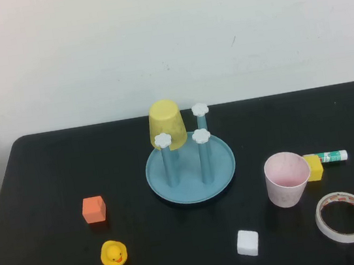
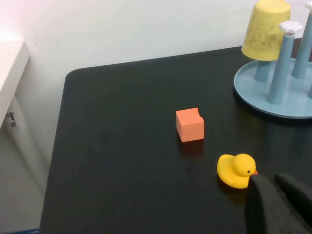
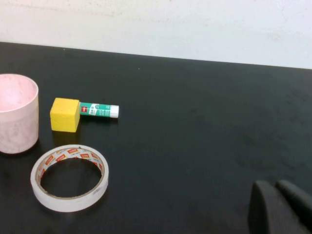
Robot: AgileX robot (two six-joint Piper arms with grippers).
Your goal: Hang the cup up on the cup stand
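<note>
Both jaws were pressed together with nothing between them: the left gripper (image 2: 278, 187) showed as dark fingers at the lower right of its wrist view, just beside the yellow duck (image 2: 236, 170), and the right gripper (image 3: 279, 195) sat likewise at the lower right of its own wrist view, well apart from everything on the black table (image 1: 36, 165); neither appeared in the high view. In the high view, going left to right, an orange cube (image 1: 93, 209) sat at the left, with the duck below it toward the bottom edge. At the centre stood the cup stand (image 1: 191, 170), its blue pegs upright, and a yellow cup (image 1: 167, 125) hung upside down on the rear left peg. A white cube (image 1: 248, 242) lay lower, right of centre. The cup (image 1: 286, 178) stood upright, mouth up, right of the stand and apart from it. A yellow cube (image 1: 313, 167) touched or nearly touched its right side, with a glue stick (image 1: 330, 157) beyond that. A tape roll (image 1: 344, 216) lay flat at the lower right.
</note>
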